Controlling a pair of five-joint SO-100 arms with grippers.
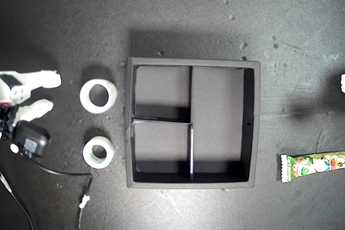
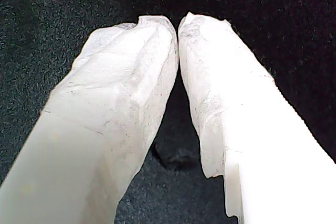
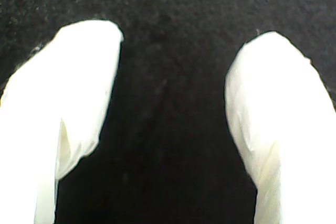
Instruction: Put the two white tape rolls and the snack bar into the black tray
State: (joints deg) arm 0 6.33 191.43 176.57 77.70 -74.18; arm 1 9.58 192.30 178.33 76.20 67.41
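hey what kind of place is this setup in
Probably a robot test bench or lab tabletop: a dark speckled mat, a divided black tray laid out with tape rolls beside it, and a white tool at the exterior view's left edge.

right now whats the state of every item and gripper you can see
black tray: upright, all three compartments empty
larger tape roll: flat on the table, outside the tray
smaller tape roll: flat on the table, outside the tray
snack bar: flat on the table at the exterior view's right, partly out of frame
my first gripper: shut, holding nothing
my second gripper: open, holding nothing
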